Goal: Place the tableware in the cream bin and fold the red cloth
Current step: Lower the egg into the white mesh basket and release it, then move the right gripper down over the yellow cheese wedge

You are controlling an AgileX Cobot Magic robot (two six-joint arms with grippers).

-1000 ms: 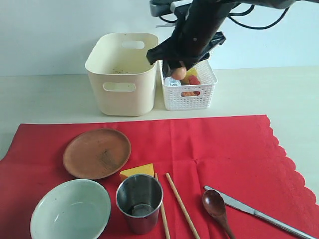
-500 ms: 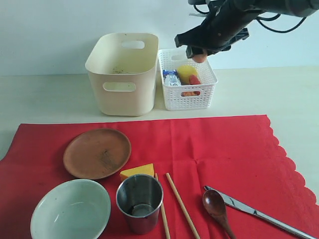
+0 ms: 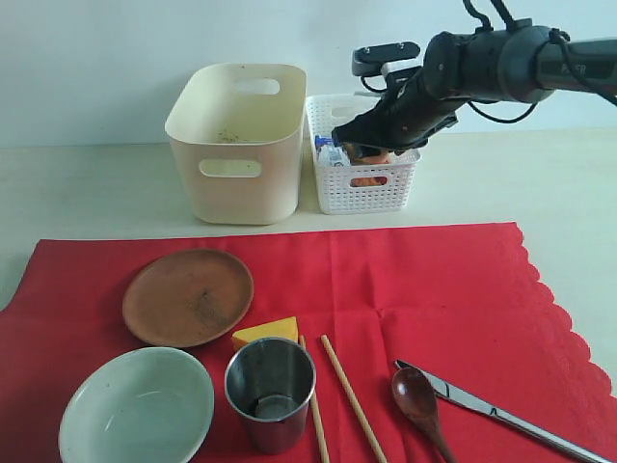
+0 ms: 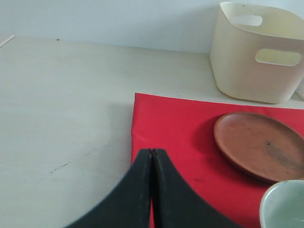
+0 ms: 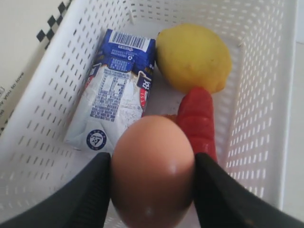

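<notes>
Bright, even, diffuse light; soft faint shadows; the egg [image 5: 153,170] between the fingers [image 5: 216,192] is slightly blurred.

We can make out no words for certain: the blue-and-white rectangular milk carton [image 5: 116,90] in the white lattice plastic basket [image 5: 256,118] bears a barcode, a round emblem and print too fine to read.

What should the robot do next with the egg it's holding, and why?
Probably lower it a little and open the right end effector. The egg is gripped just over the white basket, with the milk carton, lemon and a red item lying underneath, so a short, gentle release looks safest.
</notes>
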